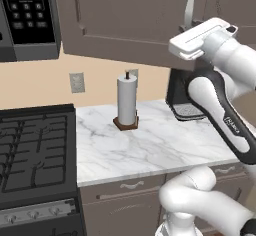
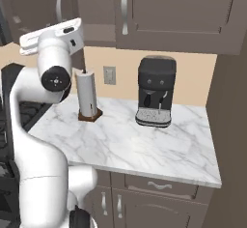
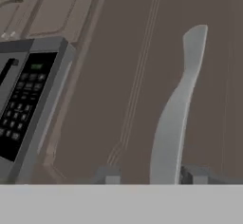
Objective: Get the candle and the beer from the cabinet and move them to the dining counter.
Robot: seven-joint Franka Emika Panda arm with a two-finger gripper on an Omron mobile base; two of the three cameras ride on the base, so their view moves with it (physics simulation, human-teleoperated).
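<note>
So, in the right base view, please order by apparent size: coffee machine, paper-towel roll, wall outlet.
1. Coffee machine, largest.
2. Paper-towel roll, narrower, slightly shorter.
3. Wall outlet, clearly smallest, though it sits farther back.

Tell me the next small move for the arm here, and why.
Probably close the tool on the cabinet handle and pull. The door looks partly open, and the handle's lower end sits between the two open fingertips, not yet gripped.

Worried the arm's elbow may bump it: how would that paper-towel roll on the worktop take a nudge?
The paper-towel roll is tall and narrow on a small wooden base, so a high nudge would probably tip it. It looks light, so a low push may slide it on the smooth marble worktop.
</note>
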